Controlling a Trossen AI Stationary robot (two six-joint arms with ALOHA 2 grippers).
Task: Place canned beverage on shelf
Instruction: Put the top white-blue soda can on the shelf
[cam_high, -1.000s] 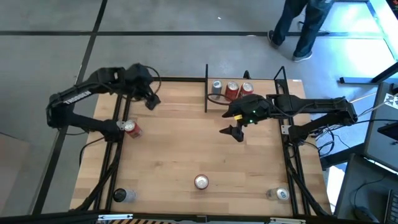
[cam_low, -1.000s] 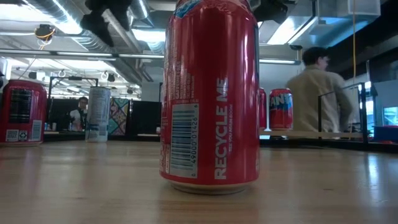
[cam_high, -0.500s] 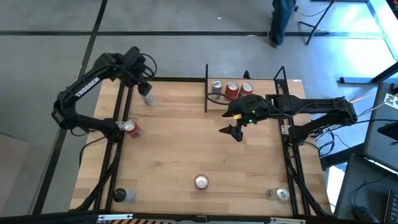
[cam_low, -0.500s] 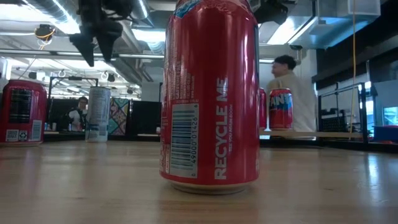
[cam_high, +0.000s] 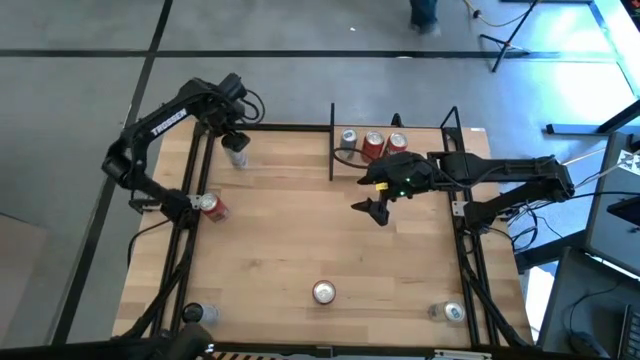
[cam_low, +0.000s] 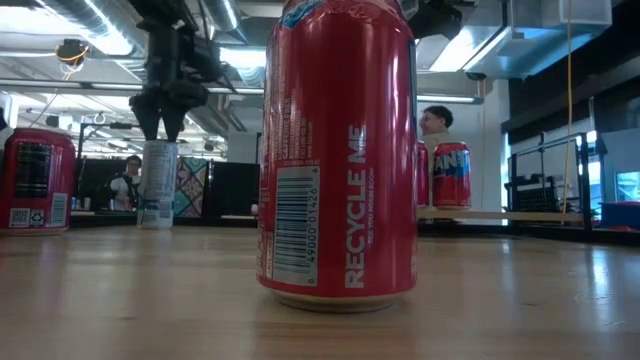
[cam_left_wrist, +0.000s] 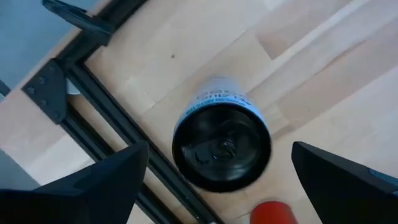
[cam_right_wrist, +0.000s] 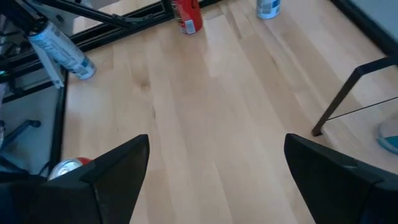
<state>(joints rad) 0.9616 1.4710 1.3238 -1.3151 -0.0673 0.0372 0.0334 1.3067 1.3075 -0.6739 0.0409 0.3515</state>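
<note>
A slim silver can (cam_high: 236, 155) with a black top (cam_left_wrist: 221, 146) stands on its base at the table's far left corner. My left gripper (cam_high: 232, 132) hangs open just above it, pointing down. Its fingers stand on either side of the can top in the left wrist view and just over the can (cam_low: 158, 185) in the low view. My right gripper (cam_high: 374, 208) hovers open and empty above the table, just in front of the shelf (cam_high: 345, 160). The shelf is at the far right and three cans stand on it.
A red can (cam_high: 210, 207) stands near the left edge and another red can (cam_high: 323, 292) at the front middle, large in the low view (cam_low: 340, 150). Two more cans (cam_high: 195, 314) (cam_high: 452, 312) stand at the front corners. Black posts (cam_high: 331, 140) edge the shelf. A person shows in the room behind.
My left gripper has swung toward the table's far left corner and gone down until it hangs right over the slim silver can, fingers pointing down. The can has not moved. My right arm has kept still.
</note>
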